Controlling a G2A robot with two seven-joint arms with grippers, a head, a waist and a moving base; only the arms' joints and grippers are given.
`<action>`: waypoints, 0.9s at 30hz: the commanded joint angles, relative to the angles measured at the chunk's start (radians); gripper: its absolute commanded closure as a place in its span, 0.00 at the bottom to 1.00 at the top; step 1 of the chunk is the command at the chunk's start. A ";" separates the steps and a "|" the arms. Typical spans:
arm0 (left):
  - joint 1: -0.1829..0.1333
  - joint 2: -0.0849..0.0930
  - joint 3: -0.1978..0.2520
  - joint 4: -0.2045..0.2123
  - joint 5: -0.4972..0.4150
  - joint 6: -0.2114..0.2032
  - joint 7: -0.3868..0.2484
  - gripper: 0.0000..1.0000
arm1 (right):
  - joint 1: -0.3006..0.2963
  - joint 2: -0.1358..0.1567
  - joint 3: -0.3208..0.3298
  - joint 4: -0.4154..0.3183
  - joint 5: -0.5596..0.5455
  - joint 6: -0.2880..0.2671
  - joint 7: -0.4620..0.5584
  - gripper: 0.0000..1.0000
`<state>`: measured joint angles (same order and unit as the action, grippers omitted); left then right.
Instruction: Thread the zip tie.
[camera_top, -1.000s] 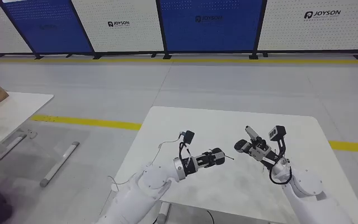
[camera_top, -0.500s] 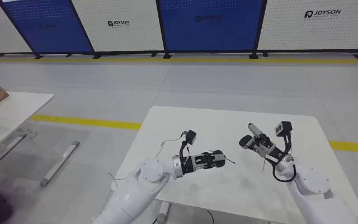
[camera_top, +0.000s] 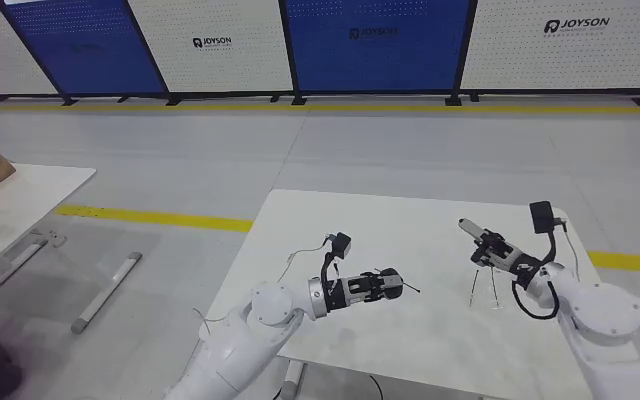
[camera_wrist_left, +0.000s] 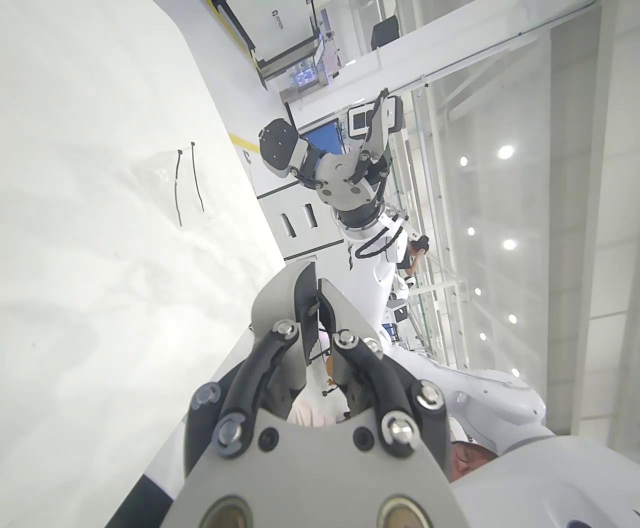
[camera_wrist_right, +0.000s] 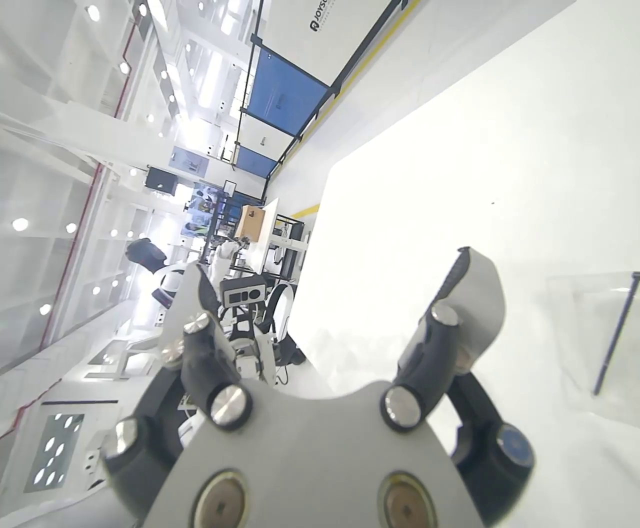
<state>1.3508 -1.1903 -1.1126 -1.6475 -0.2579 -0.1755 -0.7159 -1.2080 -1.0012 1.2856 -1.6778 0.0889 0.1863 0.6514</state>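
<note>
Looking across the worktop (camera_top: 400, 215), we see a broad bare stretch between the two arms, running on toward the far edge. The left jaws hang over the near middle of the worktop, pressed together and pinching the held zip tie (camera_top: 411, 288). Its thin free end pokes out past them toward the right arm, with its long axis roughly along the front edge. The right jaws are spread wide with nothing between them, over the right part of the worktop. Just on the near side of them, the two loose zip ties (camera_top: 472, 285) lie flat side by side on a clear plastic sheet (camera_wrist_right: 575, 310). They are apart from both jaws, with long axes almost parallel, running far to near, and heads at the same end. Behind, we note blue panels (camera_top: 375, 45) and white panels (camera_top: 210, 45), the white ones each carrying a dark printed logo, and a yellow floor line (camera_top: 150, 215) meets the left edge
</note>
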 joint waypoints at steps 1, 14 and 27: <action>0.000 0.000 0.000 0.000 0.000 0.000 0.000 1.00 | 0.000 0.000 0.000 0.000 0.000 0.000 0.000 0.00; 0.000 0.000 0.000 0.000 0.000 0.000 0.000 1.00 | 0.042 0.027 0.013 -0.064 -0.301 0.081 0.147 0.00; 0.000 0.000 0.000 0.000 0.000 0.000 0.000 1.00 | 0.281 0.003 -0.229 0.142 -0.624 0.078 0.349 0.00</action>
<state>1.3508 -1.1903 -1.1126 -1.6475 -0.2579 -0.1755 -0.7159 -0.9448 -0.9913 1.0747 -1.5622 -0.5511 0.2757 1.0123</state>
